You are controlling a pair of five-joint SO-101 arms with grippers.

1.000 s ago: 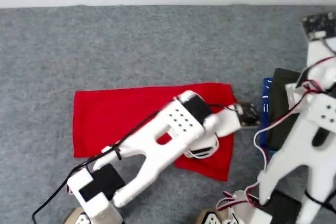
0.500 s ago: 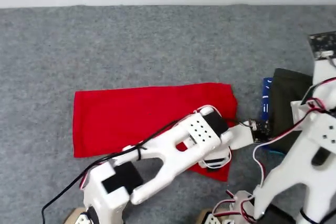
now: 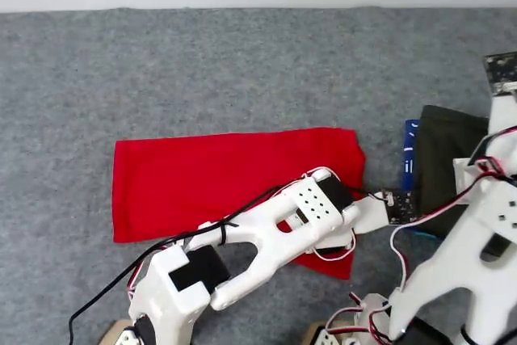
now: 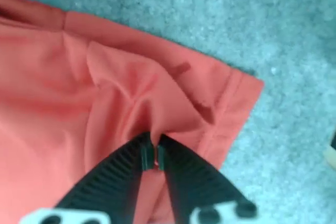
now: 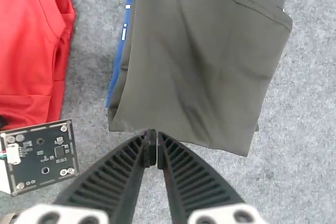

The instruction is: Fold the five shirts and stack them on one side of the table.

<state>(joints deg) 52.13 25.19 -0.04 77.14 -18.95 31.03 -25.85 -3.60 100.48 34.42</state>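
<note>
- The left gripper (image 4: 151,155) has its jaws pressed together on a raised fold of the red shirt (image 4: 79,77), and the cloth puckers up into the tips.
- The pinch sits near the hemmed end of the shirt. The grey table covering (image 4: 294,30) begins just past that hem.
- In the high view the red shirt (image 3: 202,175) lies spread as a wide band in the middle of the table (image 3: 242,62), with the left arm stretched across its near edge.
- The right gripper (image 5: 152,149) has its jaws closed tip to tip with nothing between them, at the near edge of a folded dark shirt (image 5: 199,61).
- The dark shirt lies on a blue shirt (image 5: 119,61), of which one edge shows.
- This stack is on the right arm's side, just beside the red shirt's end.
</note>
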